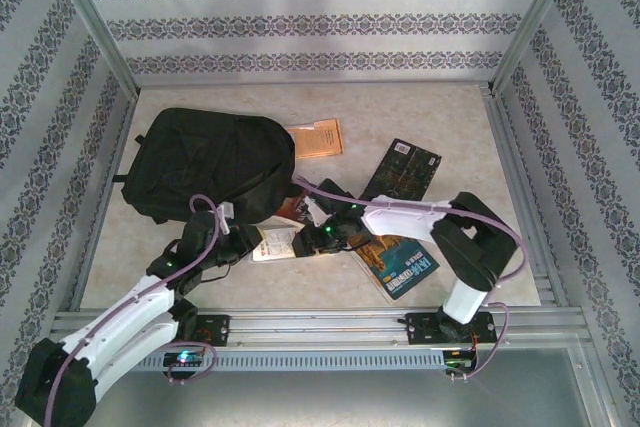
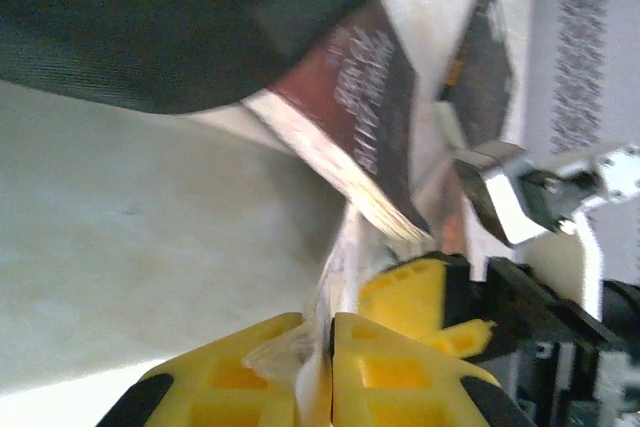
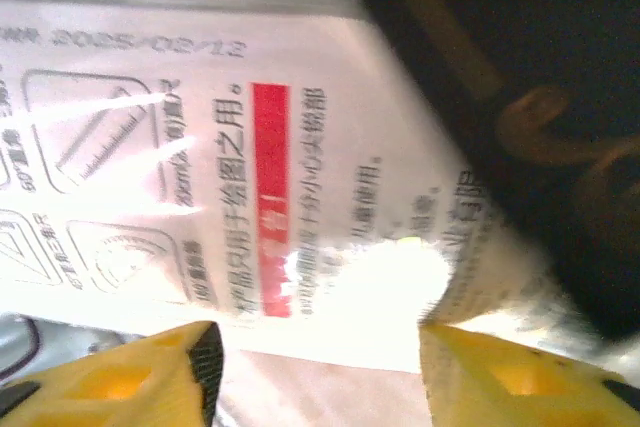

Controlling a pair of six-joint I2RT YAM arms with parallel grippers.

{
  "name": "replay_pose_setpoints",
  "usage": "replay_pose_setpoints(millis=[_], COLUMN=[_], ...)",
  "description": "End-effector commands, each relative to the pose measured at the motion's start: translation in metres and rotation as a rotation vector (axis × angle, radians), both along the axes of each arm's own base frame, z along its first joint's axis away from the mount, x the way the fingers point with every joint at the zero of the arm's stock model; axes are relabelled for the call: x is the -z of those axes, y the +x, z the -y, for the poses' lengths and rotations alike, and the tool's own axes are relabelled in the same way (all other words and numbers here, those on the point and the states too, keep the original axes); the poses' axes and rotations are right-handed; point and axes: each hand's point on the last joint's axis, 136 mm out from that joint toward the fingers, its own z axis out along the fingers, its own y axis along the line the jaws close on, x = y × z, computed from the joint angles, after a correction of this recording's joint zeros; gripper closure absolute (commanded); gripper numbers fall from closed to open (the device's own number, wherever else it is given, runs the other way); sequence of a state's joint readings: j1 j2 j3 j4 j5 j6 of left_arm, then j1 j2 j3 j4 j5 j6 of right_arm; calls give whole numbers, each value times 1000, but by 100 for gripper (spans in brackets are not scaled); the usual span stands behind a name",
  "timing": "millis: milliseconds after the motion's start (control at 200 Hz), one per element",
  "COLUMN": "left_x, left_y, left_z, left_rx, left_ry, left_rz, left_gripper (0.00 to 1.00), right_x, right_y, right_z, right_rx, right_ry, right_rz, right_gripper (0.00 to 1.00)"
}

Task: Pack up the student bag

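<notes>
Clearly the white packet [image 1: 275,244] is the thing both arms are working on, which is why they crowd one spot just in front of the student bag [image 1: 210,162]. The left gripper [image 2: 330,332] is clenched on the packet's thin edge, with the plastic pinched between its yellow fingers. A rim pinch suits something this flat and limp. The right gripper [image 3: 315,347] is released, its fingers spread wide, and the packet's printed face with its red bar lies just beyond them. I judge that the left arm alone carries the packet.

The bag lies flat on the left half of the tabletop [image 1: 440,112], its near edge towards the arms, which probably keeps the reach short. A red-covered book [image 2: 370,97] pokes out from beneath the black fabric. Whether it sits inside the opening or merely under the cloth I cannot tell.

Three more books lie loose, presumably waiting their turn. A blue book [image 1: 395,265] lies partly under the right arm, a dark book [image 1: 402,169] sits farther back, and an orange book [image 1: 318,137] rests against the bag's right end.

The tabletop is pale, faintly mottled and smooth. It is closed in on three sides by walls [image 1: 300,7] papered white with bands of dark ornament. A metal rail [image 1: 330,325] along the near edge carries the arm bases.
</notes>
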State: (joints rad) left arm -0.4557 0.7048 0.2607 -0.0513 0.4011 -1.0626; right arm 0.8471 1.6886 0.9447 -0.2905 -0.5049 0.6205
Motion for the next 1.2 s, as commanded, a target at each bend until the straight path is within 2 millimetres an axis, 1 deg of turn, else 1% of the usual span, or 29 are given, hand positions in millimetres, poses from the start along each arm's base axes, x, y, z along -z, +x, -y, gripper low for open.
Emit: replay_pose_setpoints(millis=[0,85,160,250,340,390,420,490,545,585,709,804,899,1019,1084,1199], left_x=[-33,-51,-66,-85,-105,-116,-122,-136,-146,-148,-166,-172,-173,-170,-168,-165], left_y=[-21,-20,-19,-17,-13,-11,-9,-5,-1,1,13,20,22,22,22,22], left_z=[20,20,20,19,19,19,19,22,22,24,25,24,23,23,24,25], left_rx=[153,166,172,176,177,174,174,175,163,160,135,127,125,122,124,125], left_ry=[-61,-57,-46,-42,-50,-56,-64,-100,-143,-179,-354,-431,-443,-442,-449,-465], left_rz=[14,46,65,98,141,163,179,221,249,254,287,291,289,283,277,268], left_gripper=[96,98,100,100,100,100,100,100,100,100,100,100,100,100,100,100], right_x=[-16,-40,-57,-73,-89,-97,-102,-114,-123,-128,-140,-147,-155,-170,-173,-176], right_y=[10,11,16,26,38,44,48,54,57,59,58,56,52,48,48,52], right_z=[20,30,44,64,80,88,92,97,97,97,93,90,87,82,83,86], right_rx=[22,30,64,119,193,240,268,319,338,344,332,325,303,274,276,288], right_ry=[-56,-40,-39,-47,-6,37,74,171,257,301,440,516,584,668,674,670], right_rz=[107,143,198,245,273,276,271,246,226,208,156,132,121,120,137,159], right_gripper=[30,25,20,17,14,11,7,2,2,2,2,3,4,11,17,21])
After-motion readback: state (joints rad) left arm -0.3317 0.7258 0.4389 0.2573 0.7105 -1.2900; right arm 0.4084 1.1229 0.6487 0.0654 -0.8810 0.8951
